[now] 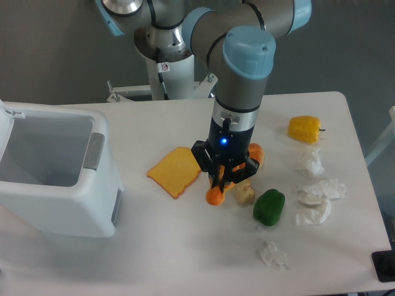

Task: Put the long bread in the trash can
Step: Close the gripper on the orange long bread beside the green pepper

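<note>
One robot arm reaches down over a white table (185, 246), its black end effector (224, 180) lowered close to the smooth orange-yellow long bread (216, 196). Only part of the loaf shows, with an orange end (255, 152) above and right of the end effector; the bright orange rounded tip below belongs to the gripper. So the loaf lies diagonally on the table beneath the tool. The black fingers are close to the loaf; whether they are clenched on it or merely near it cannot be told from this view.

Positions relative to the long bread:
- Flat square orange-yellow toast slice (175, 171): just beside it on the left, lying flat.
- Pale beige chunky piece (244, 192): touching or nearly touching it on the right, under the end effector.
- Green bell pepper (269, 206): near, to the lower right, past the beige piece.
- Yellow bell pepper (304, 129): apart, to the upper right.
- Crumpled white paper wads (318, 194): well apart on the right, with one more (271, 253) below.
- Large white rectangular plastic trash can (55, 191): well apart on the left, open, with pale grey interior and a grey handle recess facing the loaf.
</note>
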Controlling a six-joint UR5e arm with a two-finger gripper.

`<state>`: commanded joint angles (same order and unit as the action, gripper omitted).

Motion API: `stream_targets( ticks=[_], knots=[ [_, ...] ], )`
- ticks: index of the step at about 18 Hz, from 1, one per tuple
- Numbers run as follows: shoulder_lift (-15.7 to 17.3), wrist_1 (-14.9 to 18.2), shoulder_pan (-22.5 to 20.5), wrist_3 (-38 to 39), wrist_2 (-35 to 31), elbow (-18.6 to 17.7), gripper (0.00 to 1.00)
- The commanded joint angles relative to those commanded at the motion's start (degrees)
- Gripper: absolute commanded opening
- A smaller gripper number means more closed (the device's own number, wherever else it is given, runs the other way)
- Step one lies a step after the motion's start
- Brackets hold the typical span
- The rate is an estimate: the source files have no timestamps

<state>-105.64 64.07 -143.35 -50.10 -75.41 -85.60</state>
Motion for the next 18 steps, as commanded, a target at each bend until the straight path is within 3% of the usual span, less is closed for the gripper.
stream_targets(
  ticks=[18],
  knots=[
    [0.2,-1.1,-1.0,5.3,3.3,2.3,0.2]
  ],
)
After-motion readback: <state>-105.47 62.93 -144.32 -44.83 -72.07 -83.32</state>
